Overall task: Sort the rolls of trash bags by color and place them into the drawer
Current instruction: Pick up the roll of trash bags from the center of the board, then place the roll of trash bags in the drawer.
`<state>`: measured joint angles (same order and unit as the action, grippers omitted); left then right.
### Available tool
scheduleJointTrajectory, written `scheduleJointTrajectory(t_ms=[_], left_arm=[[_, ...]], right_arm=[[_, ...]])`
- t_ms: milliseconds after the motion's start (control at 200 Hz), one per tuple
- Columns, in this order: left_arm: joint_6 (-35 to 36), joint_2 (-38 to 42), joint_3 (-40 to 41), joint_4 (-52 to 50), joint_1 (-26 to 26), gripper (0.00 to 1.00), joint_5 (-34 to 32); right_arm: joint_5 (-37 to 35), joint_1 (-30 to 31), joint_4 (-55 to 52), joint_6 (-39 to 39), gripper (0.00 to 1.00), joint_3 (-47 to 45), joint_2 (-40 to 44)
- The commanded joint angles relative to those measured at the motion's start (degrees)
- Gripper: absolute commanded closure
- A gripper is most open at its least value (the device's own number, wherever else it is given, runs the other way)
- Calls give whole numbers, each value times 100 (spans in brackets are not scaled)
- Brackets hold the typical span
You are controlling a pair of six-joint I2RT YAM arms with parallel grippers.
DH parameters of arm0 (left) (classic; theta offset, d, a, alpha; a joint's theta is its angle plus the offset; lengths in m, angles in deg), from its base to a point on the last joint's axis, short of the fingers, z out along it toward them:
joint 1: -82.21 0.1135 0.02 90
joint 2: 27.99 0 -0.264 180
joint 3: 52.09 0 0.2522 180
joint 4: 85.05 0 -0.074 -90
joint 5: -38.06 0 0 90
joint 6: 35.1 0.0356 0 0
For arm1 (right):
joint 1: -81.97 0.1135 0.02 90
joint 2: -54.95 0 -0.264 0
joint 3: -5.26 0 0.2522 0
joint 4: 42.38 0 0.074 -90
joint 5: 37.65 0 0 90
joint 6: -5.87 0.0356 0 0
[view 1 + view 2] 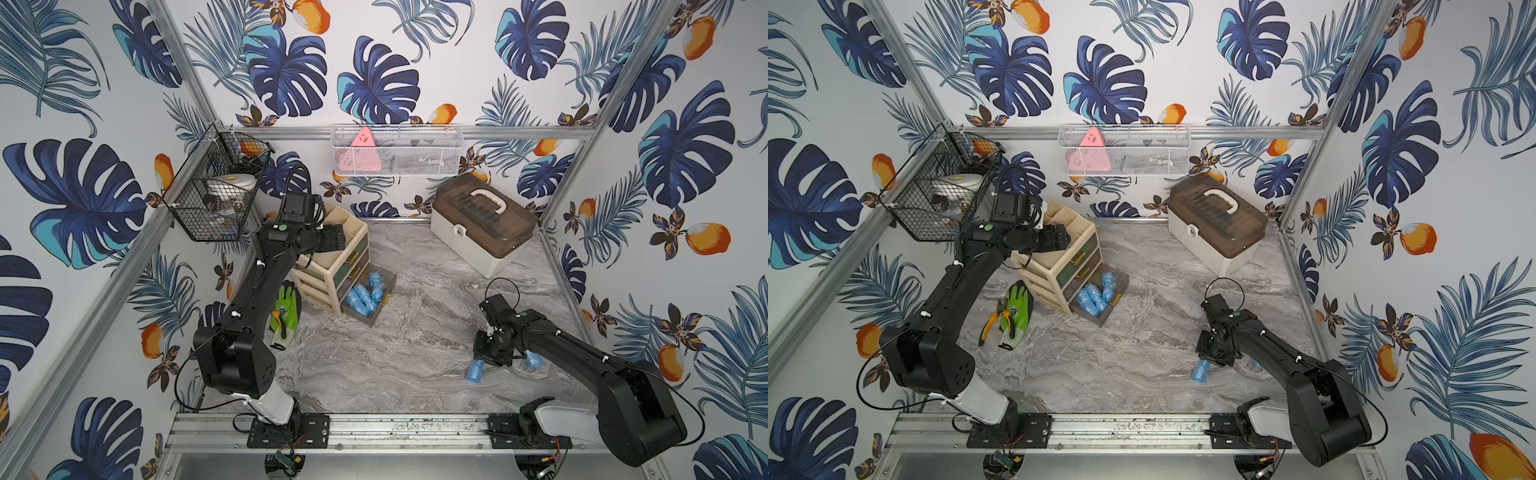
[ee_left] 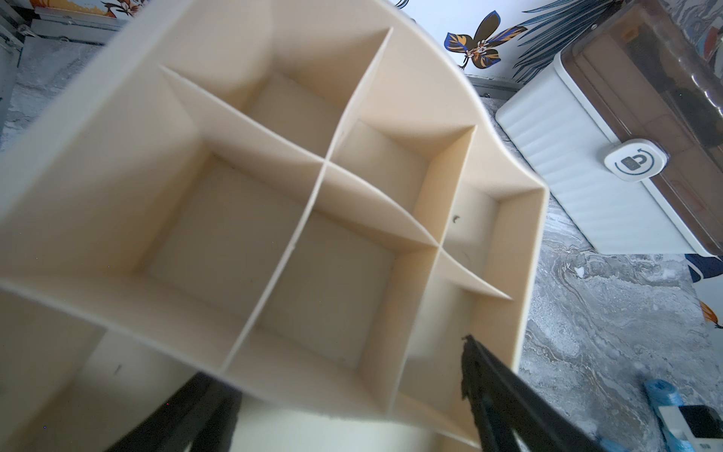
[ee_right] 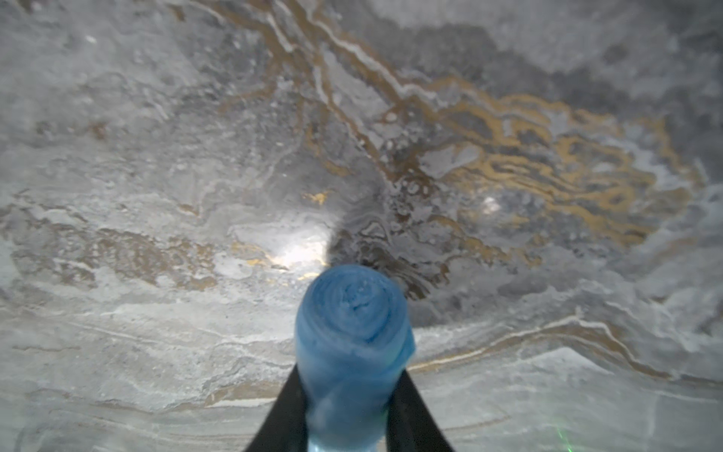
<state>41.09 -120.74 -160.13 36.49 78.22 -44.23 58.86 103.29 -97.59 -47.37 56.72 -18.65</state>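
Note:
My right gripper (image 1: 483,361) (image 3: 350,387) is shut on a light blue roll of trash bags (image 1: 475,371) (image 3: 352,325), low over the marble tabletop at the front right. Another blue roll (image 1: 533,359) lies just right of that arm. The bottom drawer (image 1: 380,309) of the beige organizer (image 1: 332,266) stands pulled out and holds several blue rolls (image 1: 361,297) (image 1: 1096,297). Up at the organizer's divided top tray (image 2: 313,188), my left gripper (image 1: 338,237) (image 2: 344,364) hovers open with nothing in it.
A green work glove (image 1: 286,307) and orange-handled pliers (image 1: 990,322) lie left of the organizer. A white toolbox with a brown lid (image 1: 482,224) stands at the back right. A black wire basket (image 1: 212,195) and a white mesh basket (image 1: 395,151) hang on the walls.

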Motion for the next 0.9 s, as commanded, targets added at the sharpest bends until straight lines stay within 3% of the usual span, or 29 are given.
scheduleJointTrajectory(t_ms=[0, 125, 335, 600, 896], left_arm=[[-13, -10, -7, -112, 21, 10, 34], [-35, -17, -5, -122, 21, 10, 60], [-18, -41, 13, -149, 21, 10, 49], [1, -16, 19, -196, 30, 10, -6], [9, -59, -29, -246, 31, 10, 23]], right_arm=[[368, 5, 405, -72, 82, 142, -30], [819, 26, 778, 15, 91, 363, -258], [1491, 434, 1634, 372, 93, 1191, -1094], [1621, 1420, 1637, 189, 94, 3911, -3007], [1898, 1598, 1623, 52, 95, 6213, -5064]])
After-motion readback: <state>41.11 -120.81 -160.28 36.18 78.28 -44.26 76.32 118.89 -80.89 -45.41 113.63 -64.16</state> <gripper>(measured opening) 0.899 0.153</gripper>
